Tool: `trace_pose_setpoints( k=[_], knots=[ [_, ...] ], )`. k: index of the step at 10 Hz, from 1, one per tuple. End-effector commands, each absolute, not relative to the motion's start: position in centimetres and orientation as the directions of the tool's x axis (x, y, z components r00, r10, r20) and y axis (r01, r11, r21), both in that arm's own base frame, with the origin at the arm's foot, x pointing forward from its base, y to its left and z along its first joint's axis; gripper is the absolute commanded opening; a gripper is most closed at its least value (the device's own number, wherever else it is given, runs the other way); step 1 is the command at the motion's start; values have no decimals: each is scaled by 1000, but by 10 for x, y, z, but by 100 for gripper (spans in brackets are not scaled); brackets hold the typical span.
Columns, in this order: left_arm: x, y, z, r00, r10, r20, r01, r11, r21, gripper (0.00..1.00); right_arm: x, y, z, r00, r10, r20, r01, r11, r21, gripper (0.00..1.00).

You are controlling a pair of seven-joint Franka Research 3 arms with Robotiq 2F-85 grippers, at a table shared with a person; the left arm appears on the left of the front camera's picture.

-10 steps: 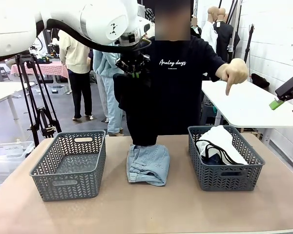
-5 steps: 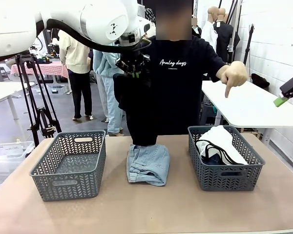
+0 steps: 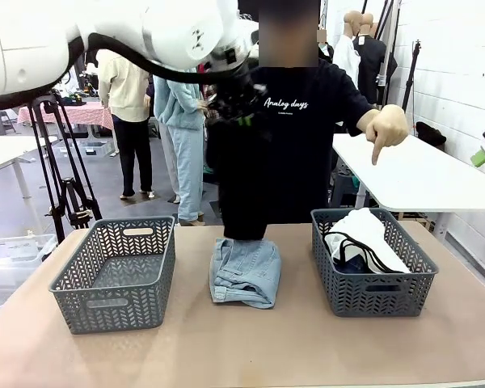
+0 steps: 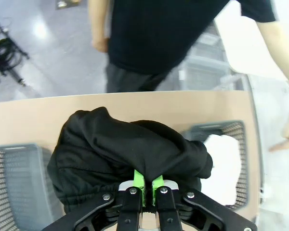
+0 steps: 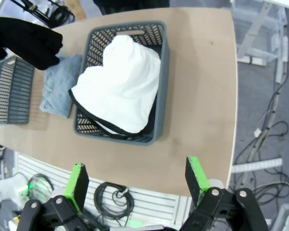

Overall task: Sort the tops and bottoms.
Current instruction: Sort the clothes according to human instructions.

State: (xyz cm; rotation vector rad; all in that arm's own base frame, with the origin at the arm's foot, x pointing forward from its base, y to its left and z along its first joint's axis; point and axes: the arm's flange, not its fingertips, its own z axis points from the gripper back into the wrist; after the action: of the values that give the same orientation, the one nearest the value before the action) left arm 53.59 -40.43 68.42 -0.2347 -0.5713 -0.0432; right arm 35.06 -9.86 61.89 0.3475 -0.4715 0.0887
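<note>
My left gripper [image 3: 238, 115] is shut on a plain black top [image 3: 242, 186], which hangs high over the middle of the table in front of the person. In the left wrist view the green pads [image 4: 140, 183] pinch a bunch of that black top [image 4: 130, 149]. Below it, a pale light-blue denim bottom [image 3: 244, 272] lies folded on the table. A white top with black edging [image 3: 360, 238] fills the right basket [image 3: 372, 299]. My right gripper [image 5: 136, 180] is open and holds nothing, high up to the right of that basket.
An empty grey basket [image 3: 117, 271] stands at the left. The person's hand [image 3: 384, 125] points down above the right basket. A white table [image 3: 412, 174] stands behind at the right, and a tripod [image 3: 65, 162] at the back left.
My left gripper has carried the black top a little to the right. My right gripper has drawn back toward the picture's right edge.
</note>
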Motion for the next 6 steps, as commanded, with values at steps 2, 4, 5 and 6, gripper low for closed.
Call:
trace_pose_setpoints(
  k=[2, 4, 5, 6],
  knots=[
    [531, -459, 747, 829, -28, 559, 297, 869, -397, 0, 352, -95, 615, 888, 9, 460, -168, 937, 308, 100],
    [530, -458, 760, 801, -46, 597, 308, 886, -345, 0, 352, -95, 615, 888, 9, 460, -168, 937, 308, 100],
    [504, -458, 742, 822, -7, 569, 275, 881, -386, 0, 352, -95, 615, 888, 9, 460, -168, 937, 308, 100],
    [504, -458, 742, 822, -7, 569, 275, 881, -386, 0, 352, -95, 615, 888, 9, 460, -168, 937, 308, 100]
  ],
)
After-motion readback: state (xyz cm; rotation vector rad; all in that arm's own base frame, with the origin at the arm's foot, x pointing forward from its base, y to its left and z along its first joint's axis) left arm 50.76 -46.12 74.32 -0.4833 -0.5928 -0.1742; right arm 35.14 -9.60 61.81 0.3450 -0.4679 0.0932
